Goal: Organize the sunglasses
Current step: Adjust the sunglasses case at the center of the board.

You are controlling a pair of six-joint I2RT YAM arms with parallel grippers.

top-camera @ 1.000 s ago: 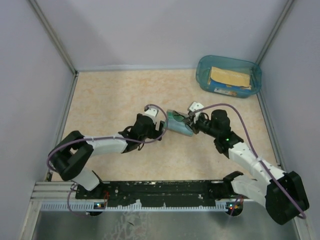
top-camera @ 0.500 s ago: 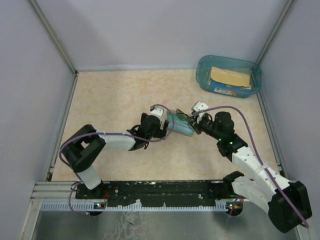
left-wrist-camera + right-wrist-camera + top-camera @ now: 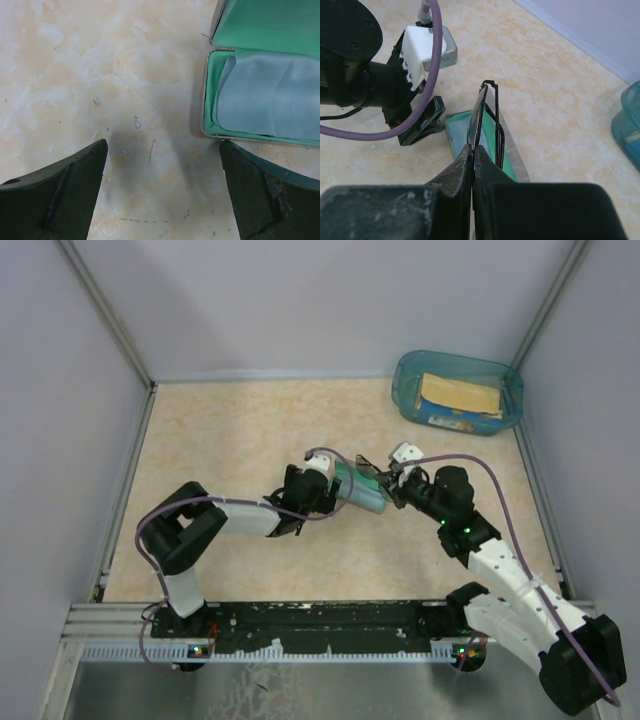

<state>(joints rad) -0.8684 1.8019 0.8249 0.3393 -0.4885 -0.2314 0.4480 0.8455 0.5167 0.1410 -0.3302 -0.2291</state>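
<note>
Right hand clamped on sunglasses (over the open case), left hand spread wide, empty

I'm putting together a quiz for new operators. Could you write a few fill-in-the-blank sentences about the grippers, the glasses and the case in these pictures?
1. The right gripper is ____ on the sunglasses.
2. The left gripper stands ____, holding nothing, beside the case.
3. The lining of the case is ____.
4. The light blue cloth lies ____ the case.

Missing words: shut; open; green; inside.
</note>
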